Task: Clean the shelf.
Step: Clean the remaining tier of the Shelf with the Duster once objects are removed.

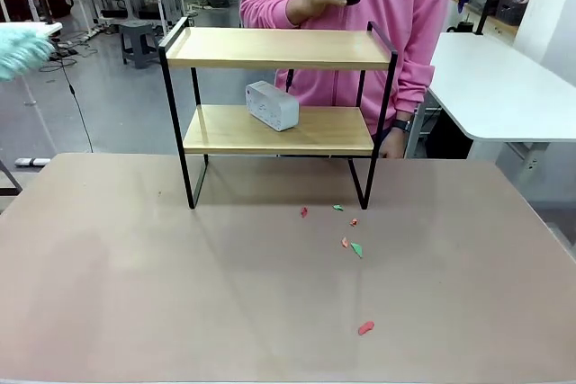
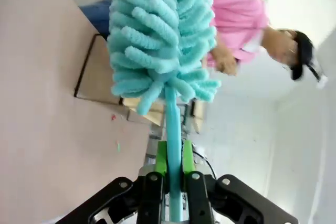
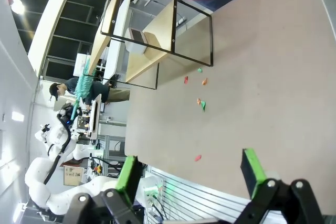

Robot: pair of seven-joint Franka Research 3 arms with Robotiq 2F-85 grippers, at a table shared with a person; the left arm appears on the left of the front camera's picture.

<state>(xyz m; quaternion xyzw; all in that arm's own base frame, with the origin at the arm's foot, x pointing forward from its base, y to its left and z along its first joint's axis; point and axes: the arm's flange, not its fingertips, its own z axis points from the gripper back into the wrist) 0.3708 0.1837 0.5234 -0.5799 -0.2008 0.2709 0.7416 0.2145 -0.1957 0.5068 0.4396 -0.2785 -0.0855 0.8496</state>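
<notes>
Nearest us, our left gripper (image 2: 174,161) clamps the duster handle (image 2: 171,114) for sweeping the shelf (image 1: 279,48) at twelve o'clock; our right gripper (image 3: 190,167) stands wide, empty.

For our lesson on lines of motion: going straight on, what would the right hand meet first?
The open right hand would probably meet the table top near the scraps, short of the shelf; depth unclear.

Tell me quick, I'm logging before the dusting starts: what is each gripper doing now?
Left gripper: shut on the teal duster, by its handle.
Right gripper: open, holding nothing.
</notes>
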